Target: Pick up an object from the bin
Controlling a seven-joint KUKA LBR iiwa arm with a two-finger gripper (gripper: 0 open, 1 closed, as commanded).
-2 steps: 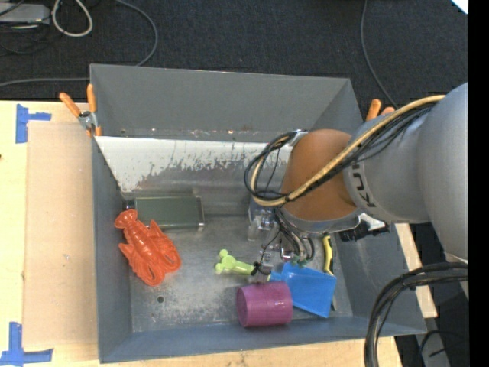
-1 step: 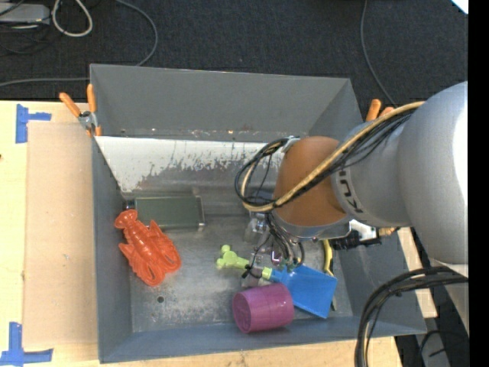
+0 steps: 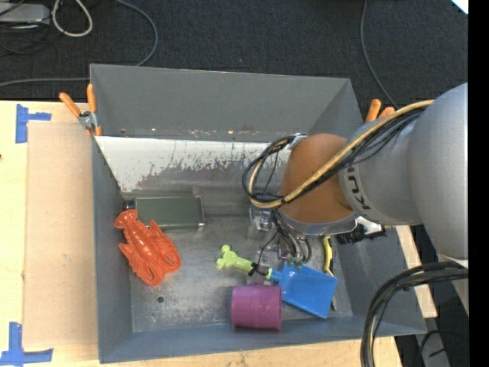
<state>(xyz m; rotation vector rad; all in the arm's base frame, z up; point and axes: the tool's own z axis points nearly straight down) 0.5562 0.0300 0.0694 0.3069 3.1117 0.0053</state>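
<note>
Gripper (image 3: 269, 264) low near the front middle of the bin (image 3: 191, 285), betw. green toy (image 3: 231, 261), purple cup (image 3: 257, 307) and blue plate (image 3: 309, 290), prob. to take the green toy touching its tip; open vs. closed: cannot tell.

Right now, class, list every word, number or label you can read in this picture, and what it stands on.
No text can be read.
Dark marks on the arm's grey casing: too blurred to read.
The orange lobster toy, purple cup and blue piece show no print.
</note>
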